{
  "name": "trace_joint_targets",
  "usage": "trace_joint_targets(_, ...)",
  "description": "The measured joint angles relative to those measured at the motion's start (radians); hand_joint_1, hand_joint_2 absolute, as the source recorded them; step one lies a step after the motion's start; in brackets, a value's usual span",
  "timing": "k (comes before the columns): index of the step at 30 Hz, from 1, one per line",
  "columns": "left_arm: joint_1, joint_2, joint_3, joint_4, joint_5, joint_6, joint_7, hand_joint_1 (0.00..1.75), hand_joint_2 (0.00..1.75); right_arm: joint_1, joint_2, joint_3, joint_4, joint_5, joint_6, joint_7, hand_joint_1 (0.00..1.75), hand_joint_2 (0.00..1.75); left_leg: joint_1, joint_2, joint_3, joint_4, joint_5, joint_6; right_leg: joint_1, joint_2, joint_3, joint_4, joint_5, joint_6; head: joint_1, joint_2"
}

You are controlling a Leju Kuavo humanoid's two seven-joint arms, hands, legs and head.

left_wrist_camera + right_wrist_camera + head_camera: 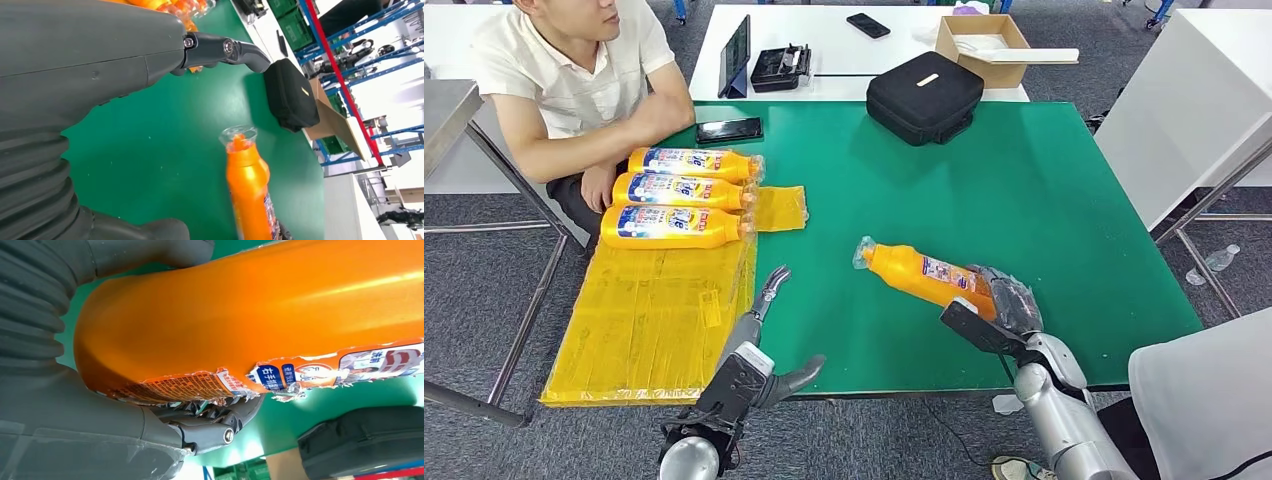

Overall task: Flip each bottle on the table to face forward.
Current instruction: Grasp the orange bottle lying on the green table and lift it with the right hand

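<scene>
An orange bottle (919,272) lies across the green table (1044,190), its clear cap toward the left. My right hand (994,305) grips its base end; in the right wrist view the bottle (260,315) has a torn label and my fingers (210,425) curl under it. My left hand (759,345) hovers open at the table's front edge, left of the bottle, fingers apart. The left wrist view shows the bottle (250,185) lying beyond that hand (100,60). Three orange bottles (679,192) lie side by side, labels up, on a yellow sheet (654,320).
A person (574,80) sits at the table's far left corner, forearms near the three bottles. A black phone (729,130) and a black case (924,95) lie at the table's back. A white table behind holds a cardboard box (984,40).
</scene>
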Motion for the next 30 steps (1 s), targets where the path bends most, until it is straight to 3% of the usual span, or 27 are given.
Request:
trace_joint_targets(2,0.000,0.000,0.000,0.002,0.004,-0.002,0.001,0.00,1.75,0.003,-0.001,-0.004,-0.004,-0.006,0.004,-0.002,1.75,1.75,0.000,0.000,0.000,0.000,0.000,0.000,0.000,0.000,0.000,0.000,0.000,0.000,0.000,0.000)
trace_joint_targets(3,-0.001,0.000,0.002,0.004,0.023,-0.009,0.007,0.00,1.31,0.008,-0.003,-0.008,-0.013,-0.029,0.017,-0.010,1.75,1.75,0.000,0.000,0.000,0.000,0.000,0.000,0.000,0.000,0.000,0.000,0.000,0.000,0.000,0.000)
trace_joint_targets(6,-0.001,-0.004,0.019,0.025,0.201,-0.041,0.064,0.00,1.31,0.052,-0.008,-0.016,-0.096,-0.203,0.106,-0.059,1.75,1.75,0.000,0.001,-0.001,0.000,0.000,0.000,0.000,0.000,0.007,0.000,0.001,0.000,0.000,0.000)
trace_joint_targets(7,-0.001,-0.006,0.026,0.034,0.252,-0.043,0.080,0.00,1.75,0.069,-0.009,-0.017,-0.130,-0.255,0.132,-0.069,1.75,1.75,0.000,0.001,-0.001,0.000,0.000,0.000,0.000,0.000,0.009,0.000,0.001,-0.001,0.000,0.000)
trace_joint_targets(12,-0.002,-0.010,0.040,0.057,0.338,-0.051,0.091,0.00,1.75,0.122,0.007,-0.007,-0.258,-0.375,0.196,-0.093,1.75,1.75,0.000,0.001,-0.004,0.000,0.001,0.000,0.000,0.000,0.008,0.001,0.002,-0.002,0.000,0.000)
trace_joint_targets(17,-0.017,-0.010,0.043,0.133,0.471,-0.111,0.075,0.00,1.75,0.096,0.045,0.060,-0.302,-0.415,0.208,-0.123,1.75,1.75,0.000,0.002,-0.006,0.000,0.001,0.000,0.000,0.000,0.005,0.001,0.002,-0.002,0.000,0.000)
trace_joint_targets(21,-0.034,-0.011,0.042,0.176,0.450,-0.111,0.033,0.00,1.75,0.070,0.085,0.116,-0.307,-0.436,0.200,-0.125,1.75,1.75,0.000,0.001,-0.006,0.000,0.001,0.000,0.000,0.000,0.005,0.001,0.002,-0.002,0.000,0.000)
trace_joint_targets(30,-0.074,-0.016,0.043,0.199,0.449,-0.148,0.028,0.00,1.75,0.034,0.138,0.211,-0.312,-0.456,0.208,-0.124,1.75,1.75,0.000,0.001,-0.010,0.000,0.001,0.000,0.000,0.000,0.002,0.001,0.002,-0.002,0.000,0.000)
